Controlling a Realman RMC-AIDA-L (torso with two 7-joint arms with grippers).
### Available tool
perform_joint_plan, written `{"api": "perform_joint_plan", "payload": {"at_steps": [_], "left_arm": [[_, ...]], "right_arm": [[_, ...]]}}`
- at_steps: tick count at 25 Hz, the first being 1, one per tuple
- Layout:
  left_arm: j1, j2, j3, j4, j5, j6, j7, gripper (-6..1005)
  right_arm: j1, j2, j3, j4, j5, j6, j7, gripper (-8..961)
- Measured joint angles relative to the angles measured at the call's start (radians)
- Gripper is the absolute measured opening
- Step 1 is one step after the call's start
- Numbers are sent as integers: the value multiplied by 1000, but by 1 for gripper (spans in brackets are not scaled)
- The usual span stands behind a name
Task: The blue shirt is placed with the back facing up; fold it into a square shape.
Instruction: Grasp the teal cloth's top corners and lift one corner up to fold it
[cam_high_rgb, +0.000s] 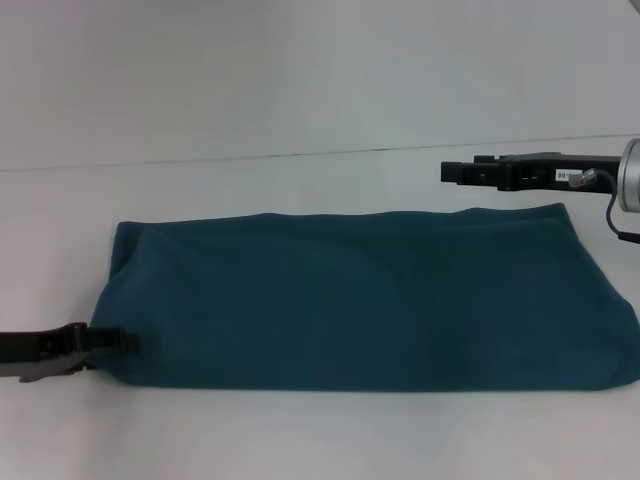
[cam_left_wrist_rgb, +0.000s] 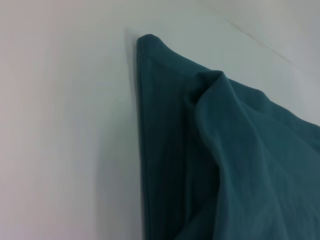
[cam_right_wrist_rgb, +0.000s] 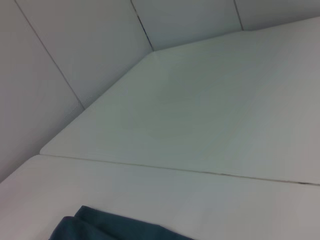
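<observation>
Now blue shirt (cam_high_rgb: 370, 300) folded oblong, left gripper (cam_high_rgb: 112, 342) at its near-left corner

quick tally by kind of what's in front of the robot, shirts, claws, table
shirts: 1, the blue shirt, folded into a long band
claws: 2, the left claw at the shirt's near left corner, the right claw above its far right edge
tables: 1, the white table
total: 4
</observation>
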Motion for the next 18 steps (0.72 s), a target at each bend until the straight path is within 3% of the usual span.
{"api": "perform_joint_plan", "payload": {"at_steps": [4, 15, 18], "left_arm": [[4, -1, 12, 2, 1, -15, 22, 652], [7, 0, 21, 18, 6, -15, 23, 181], [11, 2, 13, 35, 6, -7, 24, 121]], "right_arm": [[0, 2, 1, 0, 0, 0, -4, 746], [-3, 4, 1, 8, 0, 2, -10, 746], [-4, 7, 1, 14, 0, 9, -20, 747]]}}
